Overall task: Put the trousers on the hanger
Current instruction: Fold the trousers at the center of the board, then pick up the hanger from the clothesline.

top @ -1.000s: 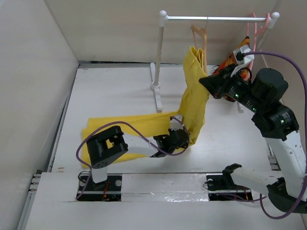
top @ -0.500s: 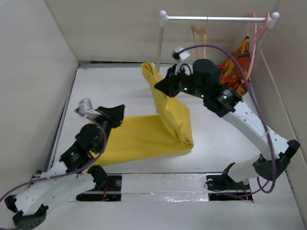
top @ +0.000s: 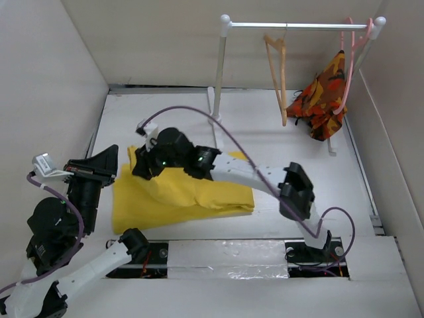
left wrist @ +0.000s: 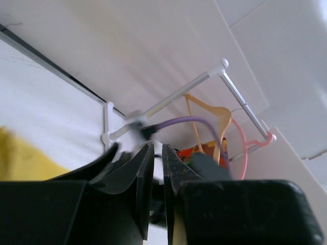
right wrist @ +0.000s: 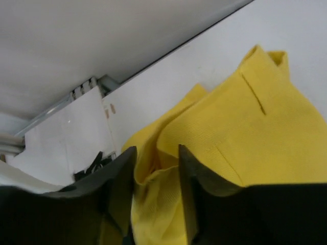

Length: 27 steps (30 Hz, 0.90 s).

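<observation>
The yellow trousers (top: 199, 192) lie folded and bunched on the table, left of centre. My right gripper (top: 141, 163) reaches across to their far left end. In the right wrist view it (right wrist: 156, 158) stands open, with a loose fold of the trousers (right wrist: 255, 122) between its fingers. My left gripper (top: 107, 159) is lifted above the table's left side, apart from the cloth. Its fingers (left wrist: 144, 168) are parted by only a narrow slit, with nothing in it. The tan wooden hanger (top: 279, 69) hangs bare on the rail.
A white clothes rack (top: 298, 26) stands at the back, its post and foot (top: 215, 122) behind the trousers. A pink hanger (top: 349, 59) at the rail's right end carries an orange-red patterned garment (top: 323, 93). White walls close in left, back and right.
My right arm swung from the rack down to the left, laid the trousers on the table and opened its jaws. My left gripper let go of the cloth and rose to the left.
</observation>
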Tool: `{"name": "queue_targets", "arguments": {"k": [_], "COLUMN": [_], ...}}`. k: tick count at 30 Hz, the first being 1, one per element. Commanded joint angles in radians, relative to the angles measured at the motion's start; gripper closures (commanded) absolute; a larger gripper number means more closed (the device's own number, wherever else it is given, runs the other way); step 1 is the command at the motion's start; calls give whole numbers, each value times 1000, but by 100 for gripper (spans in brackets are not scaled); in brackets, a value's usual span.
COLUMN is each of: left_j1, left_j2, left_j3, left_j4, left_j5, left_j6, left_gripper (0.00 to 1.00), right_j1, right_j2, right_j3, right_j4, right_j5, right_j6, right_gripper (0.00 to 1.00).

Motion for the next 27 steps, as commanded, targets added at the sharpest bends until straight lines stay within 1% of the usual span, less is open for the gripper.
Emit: {"name": "queue_targets", "arguments": {"k": [1,2,3,5,6,7,8,9,10,11,12,13,14,15,16,17,18,19,20,21,22,25,26,27], "left_j1": [3,3,3,3,3,3,3,3,3,3,3,3,3,3,3,3,3,3,3,3,3,-46,-81,-95], "left_j2": [-19,-35,-41,-53,-53,-53,-44,-35,-26,2,20,40,89,115,144,208,244,285,366,408,481,575,620,638], "left_j3": [8,-1,-9,-38,-50,-78,-93,-130,-147,-167,-214,-241,-273,-305,-375,-409,-440,-486,-500,-506,-512,-508,-508,-512], "left_j4": [-58,-58,-55,-55,-59,-59,-61,-44,-30,-15,23,46,68,133,174,256,304,344,382,431,480,516,525,531], "left_j5": [-63,-74,-100,-127,-153,-160,-161,-143,-125,-102,-45,-20,6,73,104,134,197,220,236,260,276,264,245,233], "left_j6": [17,14,8,6,1,-9,-17,-22,-32,-42,-51,-60,-92,-103,-109,-135,-141,-144,-147,-155,-154,-141,-143,-146], "left_gripper": [89,88,87,84,83,81,80,80,79,79,78,78,78,77,77,77,77,77,77,77,80,84,85,87], "right_j1": [55,66,66,57,39,11,-6,-23,-53,-67,-81,-95,-119,-135,-147,-158,-158,-173,-173,-199,-210,-271,-294,-323], "right_j2": [141,168,180,119,77,26,-75,-127,-178,-227,-316,-356,-393,-462,-503,-549,-600,-705,-755,-801,-882,-985,-1042,-1065], "right_j3": [109,164,166,108,-4,-72,-143,-280,-350,-419,-485,-609,-665,-715,-808,-853,-887,-907,-912,-900,-851,-770,-747,-701], "right_j4": [142,100,82,110,127,195,220,242,275,289,298,311,317,315,314,325,329,284,251,207,105,-61,-89,-118], "right_j5": [-106,-130,-138,-125,-108,-97,-83,-74,-59,-25,-5,15,36,36,44,81,105,127,169,205,242,325,392,424], "right_j6": [56,55,55,50,50,49,49,49,43,39,36,36,36,36,36,41,39,26,-6,-26,-72,-146,-161,-171], "right_gripper": [45,32,27,26,26,26,26,29,34,48,63,79,100,100,100,100,100,100,100,100,100,99,91,85]}}
